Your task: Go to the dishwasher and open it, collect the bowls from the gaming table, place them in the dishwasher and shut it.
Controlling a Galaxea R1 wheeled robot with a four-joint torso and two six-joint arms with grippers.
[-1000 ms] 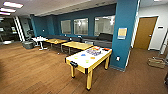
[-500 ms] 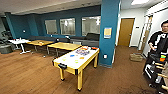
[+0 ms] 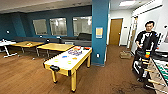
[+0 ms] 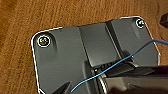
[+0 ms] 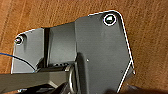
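The gaming table (image 3: 65, 65), long with a white top and a yellow rim and legs, stands in the middle of the head view a few metres ahead on the wooden floor. Small coloured bowls lie on its top, among them a blue one (image 3: 64, 56) and an orange one (image 3: 74, 58); the others are too small to tell apart. Orange-red items (image 3: 78, 47) sit at its far end. The dishwasher is out of view. Both wrist views look down past the robot's dark plate onto the brown wooden floor (image 4: 20, 25).
A teal pillar (image 3: 100, 32) rises just behind the table's right side. Wooden tables (image 3: 58, 46) and a sofa line the back left. A person with a control rig (image 3: 146, 42) stands at the right beside a table-football table (image 3: 161, 68). A cardboard box (image 3: 124, 54) lies near a wooden door (image 3: 115, 32).
The whole head view has shifted, so the camera has turned right. The table now sits further left, and the person and the table-football table have come into view at the right.
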